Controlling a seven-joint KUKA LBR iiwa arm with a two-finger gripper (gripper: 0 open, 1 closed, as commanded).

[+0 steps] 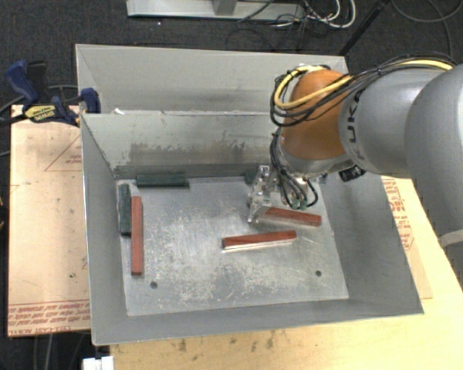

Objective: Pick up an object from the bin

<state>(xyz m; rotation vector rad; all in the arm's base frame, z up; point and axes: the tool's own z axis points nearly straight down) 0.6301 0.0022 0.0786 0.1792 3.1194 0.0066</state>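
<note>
Gripper: the gripper (261, 205) hung low over the floor of the bin (216, 293), a little right of the floor's middle. I could not tell whether it was released or clenched.
Wrist: the orange cover (312, 122), wrapped in yellow and black cables, sat directly above it. The grey arm (405, 122) ran off to the view's right.
Nearest thing: a red-brown bar (295, 218) lay flat with its left end right at the gripper's tip and the rest stretching away to the right. It was unclear whether it was gripped or merely touched.
Next thing: a second red-brown bar (258, 240) lay just in front of the gripper, near the first and roughly parallel to it.
Edge behind: the back wall (177, 141) rose close behind the gripper.
Room in front: past the second bar, bare floor ran to the front wall.
Room to the left: a wide stretch of bare floor separated the gripper from the far group.
Far left: a dark green bar (162, 180) lay along the foot of the back wall. Another dark green bar (124, 209) lay along the left wall, with a third red-brown bar (136, 237) against its side.
</note>
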